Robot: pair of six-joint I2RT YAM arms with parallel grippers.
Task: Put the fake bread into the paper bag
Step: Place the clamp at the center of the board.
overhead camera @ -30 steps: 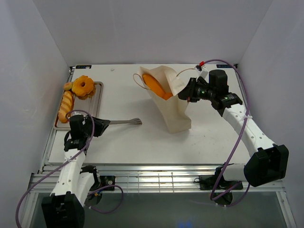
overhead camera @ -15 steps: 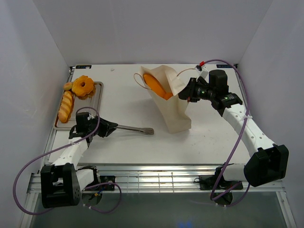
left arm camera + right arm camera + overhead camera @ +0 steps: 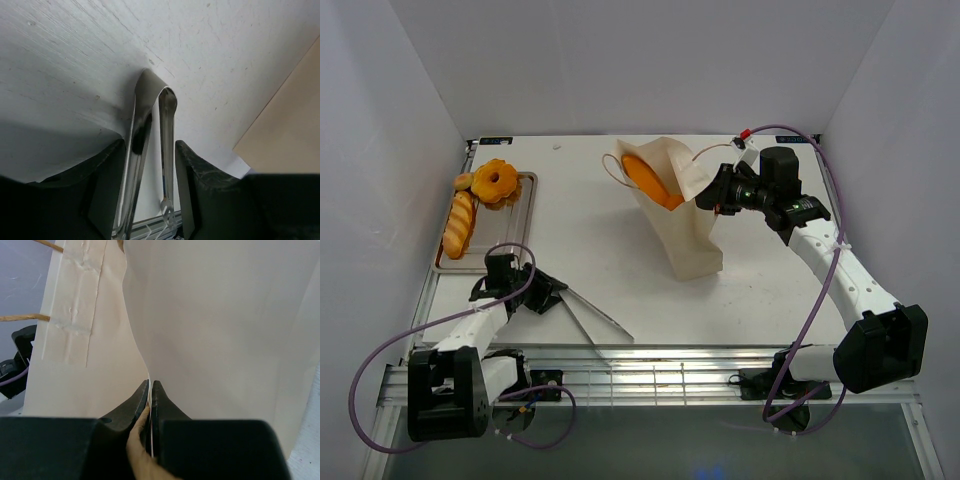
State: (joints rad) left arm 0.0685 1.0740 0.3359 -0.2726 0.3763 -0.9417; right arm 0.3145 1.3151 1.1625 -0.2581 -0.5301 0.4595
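The tan paper bag [image 3: 685, 225] stands tilted at the table's middle; it fills the right wrist view [image 3: 225, 315]. An orange loaf [image 3: 648, 177] shows in its open mouth. My right gripper [image 3: 712, 196] is shut on the bag's rim [image 3: 150, 386]. A ring doughnut [image 3: 498, 181], a long loaf [image 3: 460, 222] and a small roll [image 3: 463, 181] lie on the silver tray [image 3: 528, 205] at the far left. My left gripper [image 3: 552, 297] is half open around the thin metal tongs [image 3: 598, 318], which point toward the near edge. The tongs [image 3: 150, 120] show between its fingers [image 3: 197, 190].
The table's near edge and the metal rail [image 3: 650, 370] lie just past the tongs' tips. White walls close in the left, back and right sides. The bag's cord handle [image 3: 610, 170] loops out to the left. A bag corner [image 3: 290, 115] shows in the left wrist view.
My left arm has drawn back toward the near edge and swung the tongs from pointing right at the bag to pointing down-right at the near edge. The right arm and bag have not moved.
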